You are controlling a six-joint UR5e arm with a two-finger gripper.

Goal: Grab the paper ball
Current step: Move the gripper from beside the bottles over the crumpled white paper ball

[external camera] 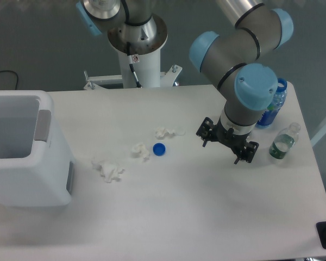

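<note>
End effector (226, 145) right of table centre — paper ball (108, 169) well apart, leftward.

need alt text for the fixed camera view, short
A robot arm's claw hangs over a white table, right of three crumpled paper wads and a blue bottle cap; the largest, the paper ball, lies untouched near a white bin.

crumpled white paper ball (108, 169), loose on table
</note>
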